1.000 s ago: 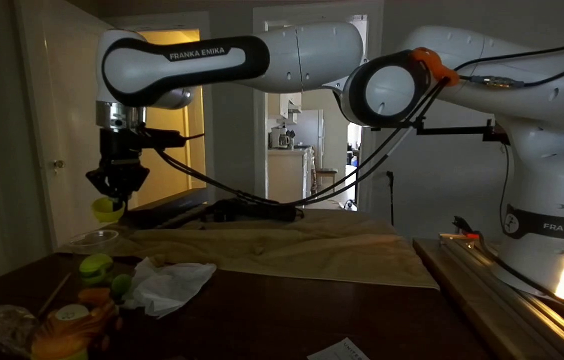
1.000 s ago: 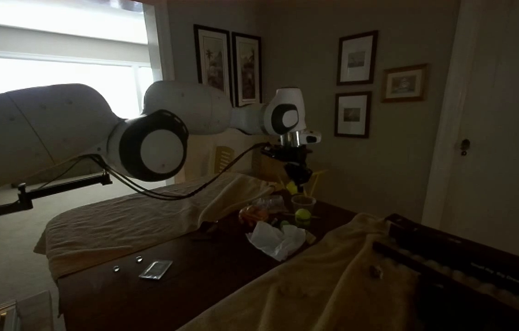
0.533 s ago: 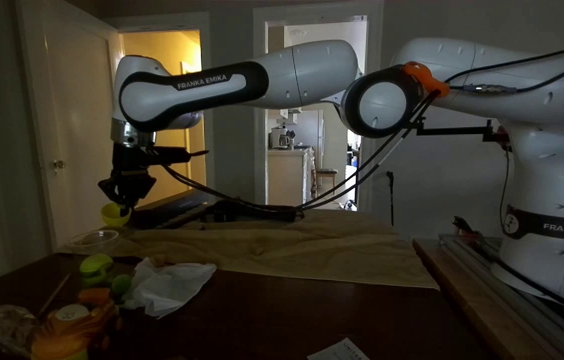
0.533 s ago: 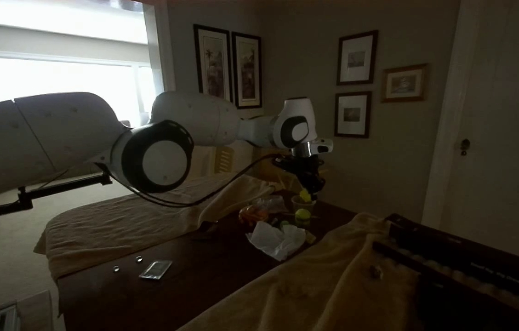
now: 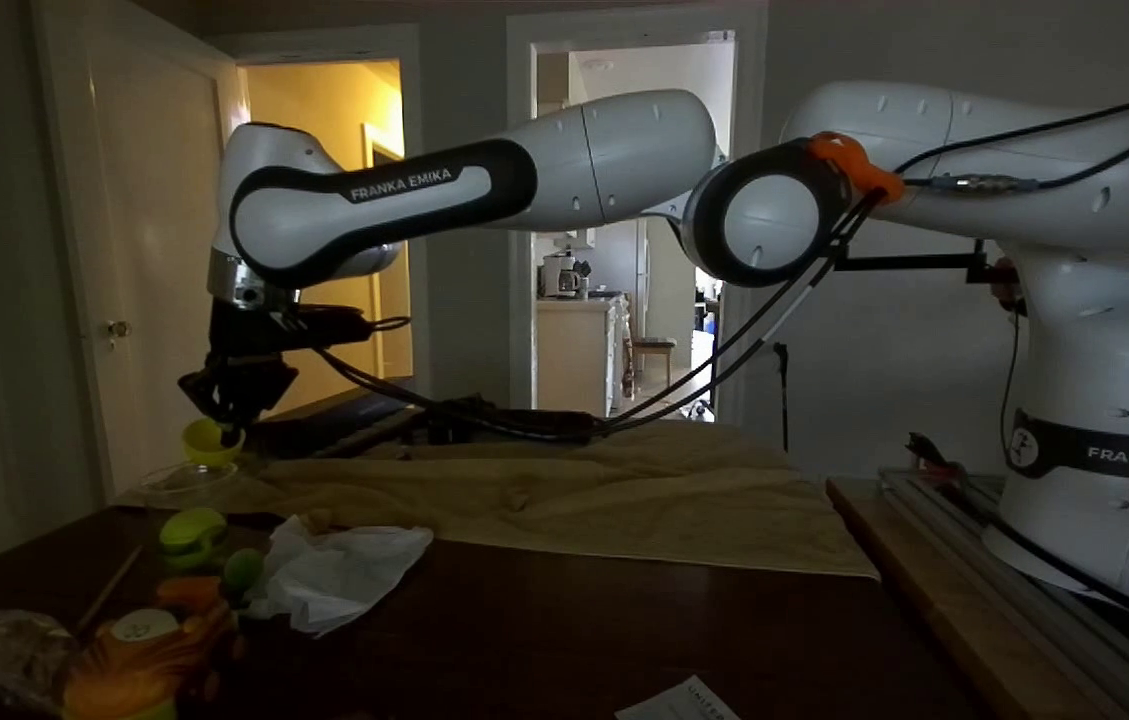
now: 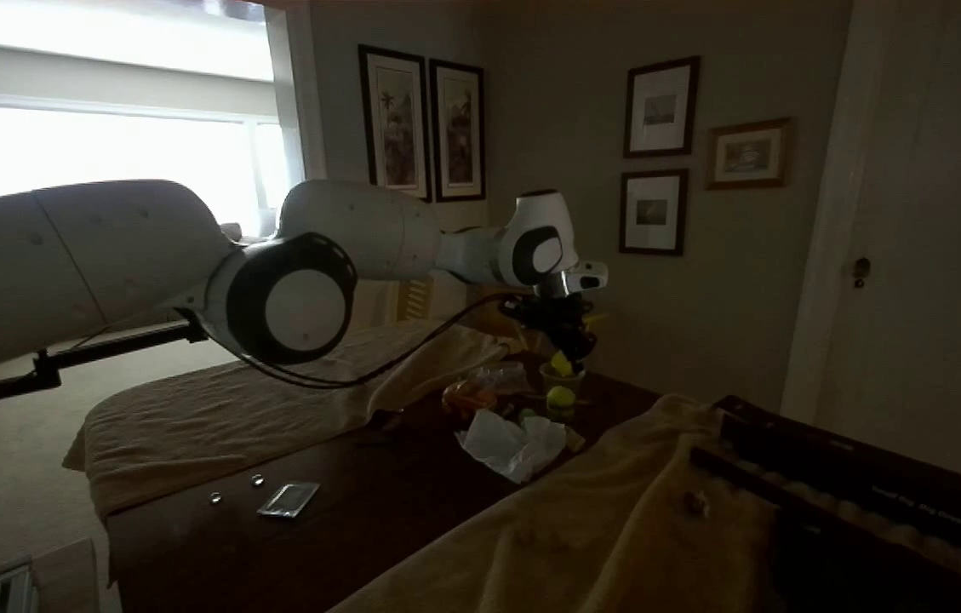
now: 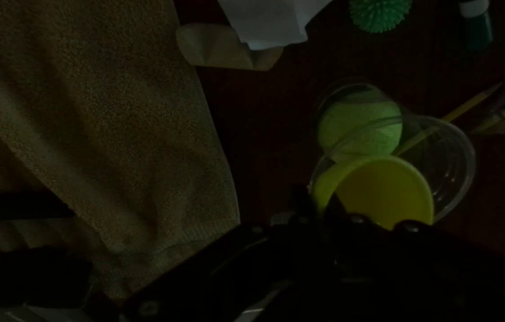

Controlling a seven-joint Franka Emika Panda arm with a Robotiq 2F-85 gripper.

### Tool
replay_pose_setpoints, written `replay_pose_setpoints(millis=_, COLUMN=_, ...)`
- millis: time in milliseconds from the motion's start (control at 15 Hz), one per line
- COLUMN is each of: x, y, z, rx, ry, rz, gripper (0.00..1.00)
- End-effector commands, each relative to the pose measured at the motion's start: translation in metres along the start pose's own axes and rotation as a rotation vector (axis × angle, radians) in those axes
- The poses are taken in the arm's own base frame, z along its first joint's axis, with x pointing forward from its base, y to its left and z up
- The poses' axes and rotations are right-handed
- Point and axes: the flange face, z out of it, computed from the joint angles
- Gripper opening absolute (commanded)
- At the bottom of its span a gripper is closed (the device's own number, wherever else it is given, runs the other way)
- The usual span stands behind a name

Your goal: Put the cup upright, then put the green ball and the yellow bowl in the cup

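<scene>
In a dim room, a dark worktop (image 5: 484,640), partly under a tan towel (image 5: 544,500). On it, near the towel, the see-through cup (image 7: 453,152), upright, with the green ball (image 7: 364,127) apparently inside, low behind the clear wall. Over the cup's mouth, the yellow bowl (image 7: 388,190), seemingly a little tilted, pinched at one side of its wall between the jaws: most probably the last piece to put in. Looks light and rather stiff, of smooth plastic, maybe slippery but hardly fragile; best to hold by the wall near the rim, as here, though with some risk of turning around so narrow a pinch. For the cup, thinner plastic by appearance, easy to tip or dent: better not to press on the rim, and to take hold lower on the wall. Hard to make out: the tips of the jaws, black against shadow in the wrist view, and any contact between bowl and cup. Hidden there: the underside of the bowl. Cut off at the top edge: a white sheet (image 7: 277,20) and a spiky ball (image 7: 379,14).
</scene>
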Motion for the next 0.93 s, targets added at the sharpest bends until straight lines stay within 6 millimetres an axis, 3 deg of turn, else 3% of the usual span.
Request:
replay_pose_setpoints(millis=0, x=0.001, y=-0.004, z=0.002, rx=-0.010, ry=0.036, rz=-0.047, gripper=0.02)
replay_pose_setpoints(millis=800, x=-0.003, y=-0.022, z=0.010, rx=0.035, ry=0.103, rz=-0.251, gripper=0.02)
replay_pose_setpoints(millis=867, x=-0.005, y=-0.023, z=0.012, rx=0.042, ry=0.097, rz=-0.259, gripper=0.33)
